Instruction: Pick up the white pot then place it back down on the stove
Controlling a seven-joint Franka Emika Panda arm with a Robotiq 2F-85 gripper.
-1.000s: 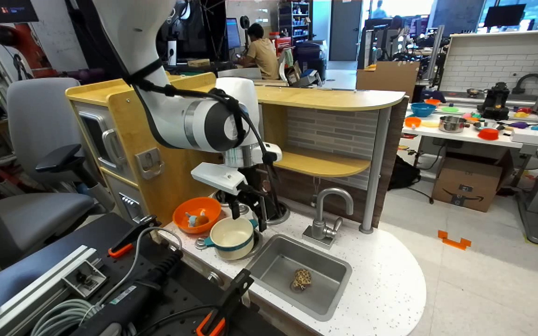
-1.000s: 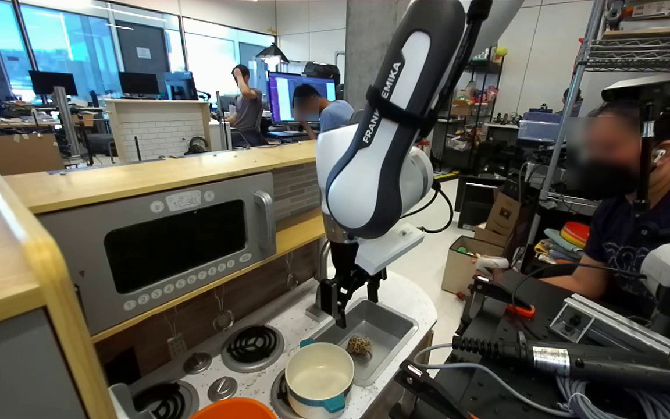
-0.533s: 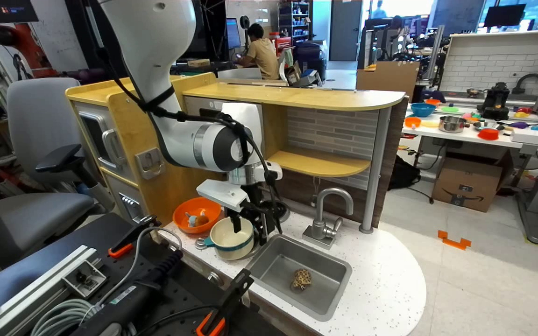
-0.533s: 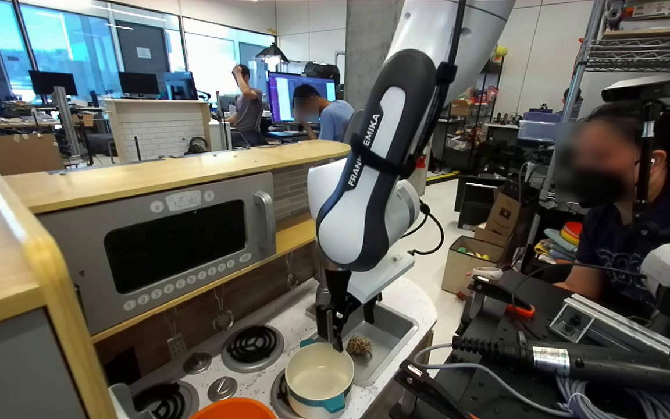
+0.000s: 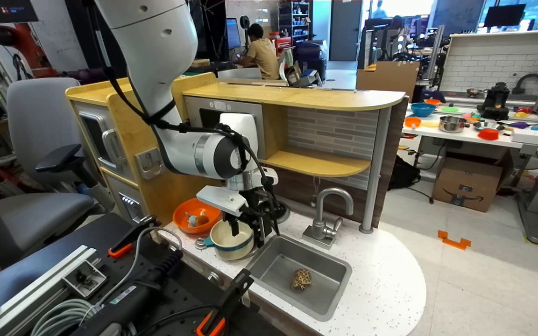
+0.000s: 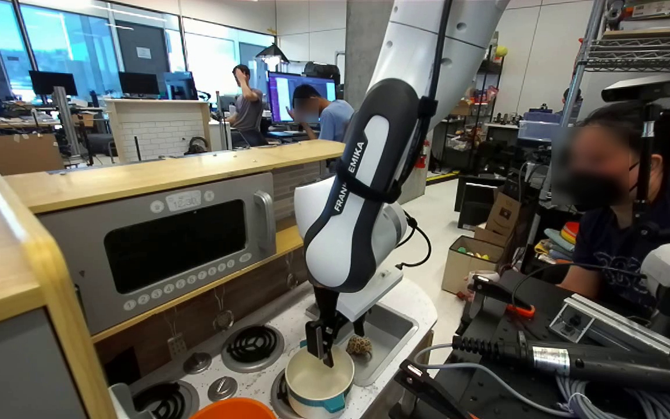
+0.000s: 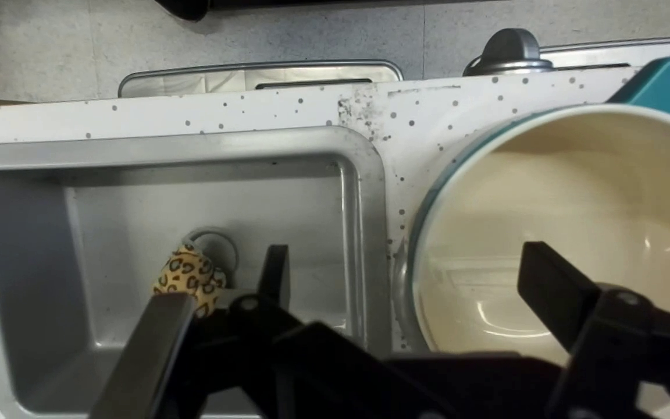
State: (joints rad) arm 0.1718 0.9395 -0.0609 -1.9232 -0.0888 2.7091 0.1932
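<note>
- Jaws: wide apart, nothing gripped. In the wrist view the gripper stands astride the sink-side wall of the white pot: inner finger over the pot's inside, outer finger over the sink.
- Depth: poor angle for it; can't say for certain whether the inner fingertip is below the rim or just above. In both exterior views it shows against the pot's mouth.
- Pot: upright on the stove, seated on the burner nearest the sink. 1 teal handle juts toward the counter's front.
- Step in hand, my reading: lining up the grasp, stage 1 of 2. Lift not begun; the set-down lies wholly ahead.
- Next move: probably lower a touch until the wall lies well between the pads, squeeze across it, then rise straight and slow. A pinch at the wall is off-centre, so the far side may sag.
- Outward: sink just beside, leopard-spotted toy inside it; outer finger should be kept off the sink's rim. Orange bowl near the pot, another reason for a vertical lift.
- Set-down: same burner looks the simplest target.
</note>
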